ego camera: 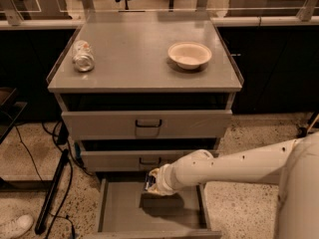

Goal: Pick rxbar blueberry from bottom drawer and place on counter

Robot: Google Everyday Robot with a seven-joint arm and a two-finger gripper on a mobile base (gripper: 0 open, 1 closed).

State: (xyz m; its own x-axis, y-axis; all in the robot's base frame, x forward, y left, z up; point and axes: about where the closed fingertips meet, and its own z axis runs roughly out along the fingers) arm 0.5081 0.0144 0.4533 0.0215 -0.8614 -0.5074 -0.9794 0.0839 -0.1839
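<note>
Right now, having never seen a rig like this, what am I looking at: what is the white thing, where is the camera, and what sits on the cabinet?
The white tube is the robot's single arm, reaching in from the right. Its gripper is down inside the open bottom drawer. A small blue-wrapped snack bar, the rxbar blueberry, shows at its tip; it is gripped. The one camera looks down on the cabinet's front. On the counter are a silver drink can, lying on its side at left, and a pale bowl at right.
</note>
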